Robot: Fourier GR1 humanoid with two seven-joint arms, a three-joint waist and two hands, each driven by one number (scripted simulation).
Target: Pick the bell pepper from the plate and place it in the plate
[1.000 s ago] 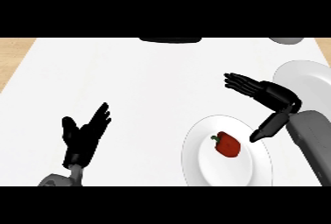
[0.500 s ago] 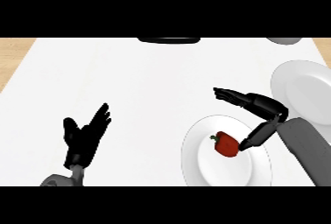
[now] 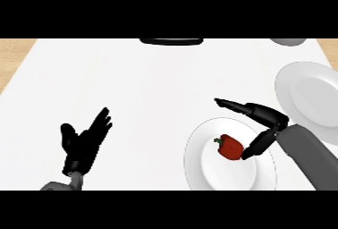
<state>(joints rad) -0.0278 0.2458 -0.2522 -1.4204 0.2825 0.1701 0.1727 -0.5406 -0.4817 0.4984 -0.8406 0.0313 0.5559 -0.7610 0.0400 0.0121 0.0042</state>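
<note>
Two plates sit at my right; the pepper (image 3: 230,147) lies on the near plate (image 3: 204,172). My right hand (image 3: 260,117) hovers open above it, thumb beside the pepper; left hand (image 3: 84,144) rests open.

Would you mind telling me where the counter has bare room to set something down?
The widest free patch is the white counter between the left robot hand, the dark object at the far edge and the plate holding the bell pepper. It is crowded at the right, where the right robot hand sits between that plate and the second plate.
</note>
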